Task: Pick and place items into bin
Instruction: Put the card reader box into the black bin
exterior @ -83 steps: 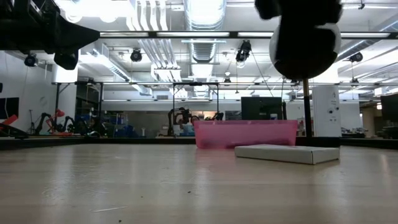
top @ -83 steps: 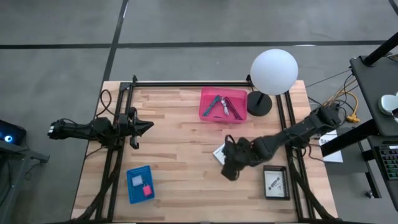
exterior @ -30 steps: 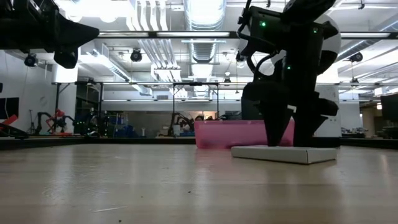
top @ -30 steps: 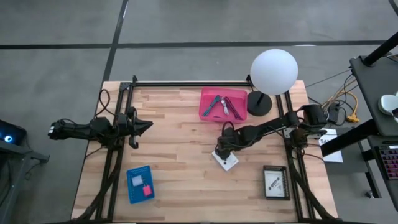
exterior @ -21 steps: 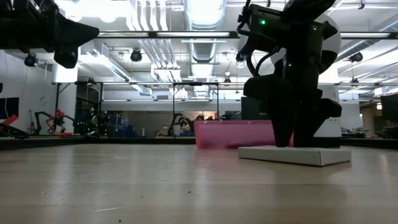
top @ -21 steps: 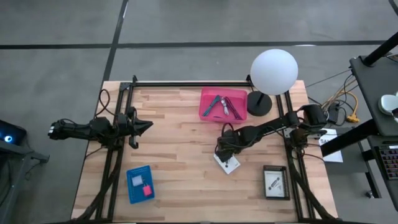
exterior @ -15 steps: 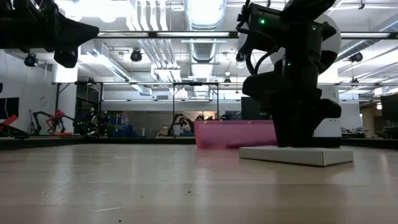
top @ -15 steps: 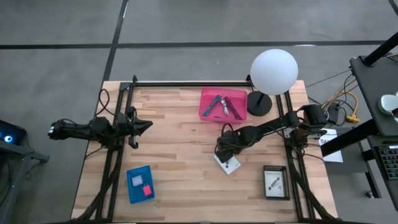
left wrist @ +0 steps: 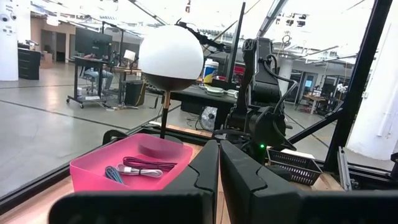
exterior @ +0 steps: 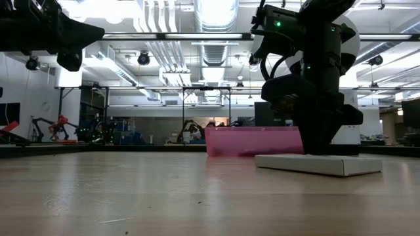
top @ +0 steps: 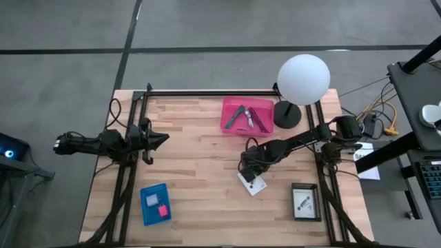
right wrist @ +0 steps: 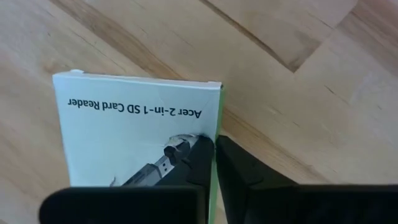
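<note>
Fingers snap together since a second ago: right gripper point(right wrist: 213, 155) pinches at the white box's point(right wrist: 130, 134) edge; pink bin point(top: 247, 115) lies just beyond.

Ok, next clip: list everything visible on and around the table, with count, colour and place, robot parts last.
Bin: one, pink, table's far middle, holding purple, white and teal cords.
White box: one, white with black print, lying flat under the right gripper.
Blue tray: one, near left, a tiny pink piece in it.
Black tray: one, near right, holding a white card.
Lamp: one, white globe, far right.
Left gripper: shut, empty, left side.
Right gripper: shut at the white box's edge.
</note>
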`<state>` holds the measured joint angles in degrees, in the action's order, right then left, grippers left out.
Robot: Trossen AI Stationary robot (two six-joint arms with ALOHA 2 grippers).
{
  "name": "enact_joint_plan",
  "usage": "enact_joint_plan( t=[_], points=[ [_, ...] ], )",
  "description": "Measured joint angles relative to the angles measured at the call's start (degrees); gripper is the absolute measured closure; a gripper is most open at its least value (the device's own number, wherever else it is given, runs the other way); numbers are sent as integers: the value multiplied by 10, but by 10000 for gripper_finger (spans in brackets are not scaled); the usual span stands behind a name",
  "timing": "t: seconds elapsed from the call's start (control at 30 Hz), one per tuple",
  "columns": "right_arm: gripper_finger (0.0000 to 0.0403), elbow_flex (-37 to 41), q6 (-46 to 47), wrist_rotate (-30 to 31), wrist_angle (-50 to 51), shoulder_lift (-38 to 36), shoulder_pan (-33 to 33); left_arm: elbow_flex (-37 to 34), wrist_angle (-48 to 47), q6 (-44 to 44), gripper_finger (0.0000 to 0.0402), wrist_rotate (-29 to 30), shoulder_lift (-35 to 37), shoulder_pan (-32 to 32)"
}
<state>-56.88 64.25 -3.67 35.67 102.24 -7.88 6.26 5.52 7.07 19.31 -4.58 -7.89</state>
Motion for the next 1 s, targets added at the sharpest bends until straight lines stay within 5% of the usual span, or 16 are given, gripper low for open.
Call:
enact_joint_plan(
  t=[0.33,1.0],
  points=[
    [395,0,-14,-47,1,-7,0,0,0,-5,402,0,0,0],
    [395,1,5,-42,6,-84,0,0,-1,-5,402,0,0,0]
  ],
)
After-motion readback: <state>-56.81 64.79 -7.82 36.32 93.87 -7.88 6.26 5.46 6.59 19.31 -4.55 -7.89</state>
